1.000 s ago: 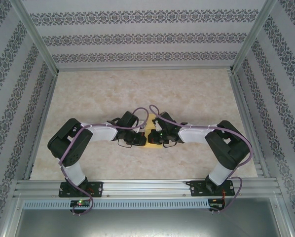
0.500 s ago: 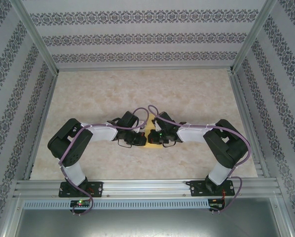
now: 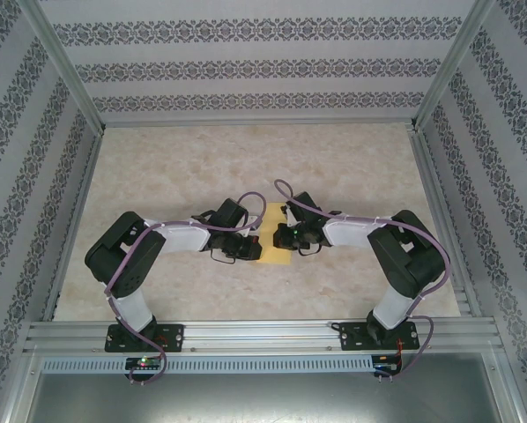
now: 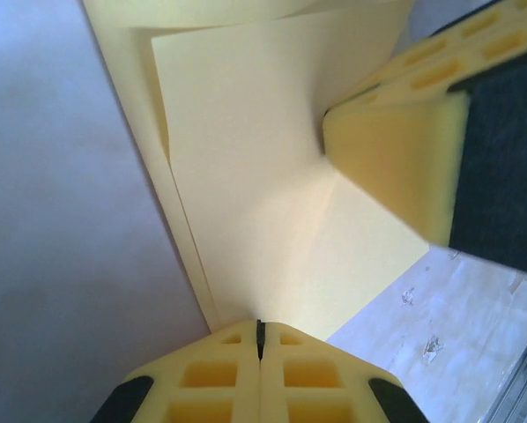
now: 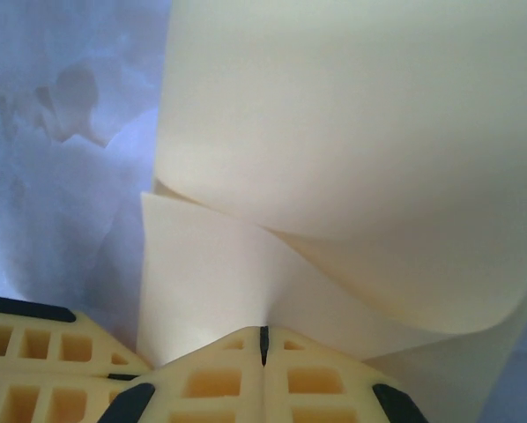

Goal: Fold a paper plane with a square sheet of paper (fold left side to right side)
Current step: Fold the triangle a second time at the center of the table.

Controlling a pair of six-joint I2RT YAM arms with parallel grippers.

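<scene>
Yellow paper [image 3: 272,254] in both end effectors [image 4: 260,328] [image 5: 263,333]

A beige, marbled worktop [image 3: 246,159] lies under soft, even light. 3 walls enclose it: the back wall [image 3: 263,62], left wall [image 3: 25,141] and right wall [image 3: 506,141], all papered in grey ornamental stripes. Aluminium posts [image 3: 61,62] rise at the far corners, and an aluminium rail [image 3: 263,333] lines the near edge.

matt smooth square sheet of paper [image 3: 272,251], moulded plastic left tool [image 4: 260,335], marble-look table [image 3: 202,167], metal frame [image 3: 263,333]
</scene>
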